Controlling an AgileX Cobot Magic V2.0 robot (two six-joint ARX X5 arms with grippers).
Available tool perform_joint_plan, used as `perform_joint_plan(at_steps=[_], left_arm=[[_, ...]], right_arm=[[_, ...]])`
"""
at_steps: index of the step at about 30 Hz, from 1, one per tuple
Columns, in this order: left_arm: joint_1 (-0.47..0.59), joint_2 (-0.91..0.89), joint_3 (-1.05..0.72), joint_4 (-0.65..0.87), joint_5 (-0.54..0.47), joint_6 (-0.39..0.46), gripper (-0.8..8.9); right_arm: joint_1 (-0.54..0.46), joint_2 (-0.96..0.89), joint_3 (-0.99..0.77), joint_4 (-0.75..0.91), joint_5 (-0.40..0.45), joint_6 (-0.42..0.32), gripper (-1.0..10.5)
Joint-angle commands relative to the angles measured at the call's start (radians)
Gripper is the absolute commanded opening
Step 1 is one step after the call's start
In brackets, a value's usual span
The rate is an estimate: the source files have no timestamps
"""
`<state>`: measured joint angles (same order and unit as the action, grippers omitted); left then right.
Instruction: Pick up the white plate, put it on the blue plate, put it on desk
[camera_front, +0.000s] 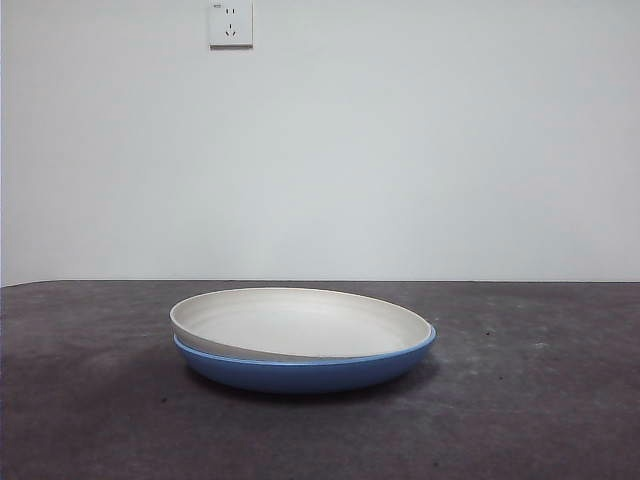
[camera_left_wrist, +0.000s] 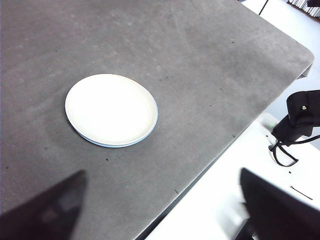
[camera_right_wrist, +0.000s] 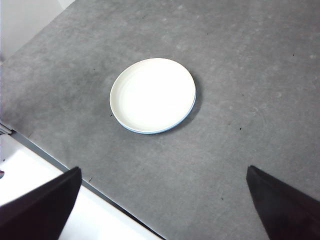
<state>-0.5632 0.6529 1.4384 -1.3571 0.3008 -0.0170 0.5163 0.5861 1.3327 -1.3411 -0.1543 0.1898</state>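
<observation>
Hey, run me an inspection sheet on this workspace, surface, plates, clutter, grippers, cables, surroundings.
Surface: desk, dark grey-brown, mottled, a few small dark specks.
Job's things: white plate sits nested in the blue plate, slightly tilted, one side riding above the blue rim.
Clutter: nothing seen.
Grippers: left gripper and right gripper both open, high above the desk, apart from the plates, holding nothing.
Cables: a thin black loop hangs from a black device beside the desk.
Surroundings: plain white wall with a wall socket; white floor past the desk's edge.
</observation>
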Motion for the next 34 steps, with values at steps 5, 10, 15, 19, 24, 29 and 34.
perform_joint_plan(at_steps=[5,10,15,19,24,29,34], left_arm=[[-0.005,0.006,0.011,0.011,-0.002,-0.003,0.21],[-0.005,0.006,0.012,0.011,-0.002,-0.003,0.21],[-0.005,0.006,0.012,0.011,-0.002,-0.003,0.21],[-0.005,0.005,0.011,0.016,-0.002,-0.003,0.21],[0.069,0.002,-0.039,0.03,0.002,-0.002,0.21],[0.262,-0.06,-0.233,0.195,0.006,0.059,0.21],[0.415,-0.241,-0.596,0.701,-0.04,0.011,0.2]], right_arm=[[0.006,0.006,0.014,-0.069,0.002,0.019,0.4],[0.006,0.006,0.014,-0.069,0.002,0.018,0.4],[0.006,0.006,0.014,-0.069,0.002,0.018,0.4],[0.006,0.006,0.014,-0.069,0.002,0.018,0.4],[0.006,0.006,0.015,-0.069,0.001,0.018,0.4],[0.006,0.006,0.015,-0.069,0.002,0.018,0.4],[0.006,0.006,0.015,-0.069,0.001,0.018,0.4]])
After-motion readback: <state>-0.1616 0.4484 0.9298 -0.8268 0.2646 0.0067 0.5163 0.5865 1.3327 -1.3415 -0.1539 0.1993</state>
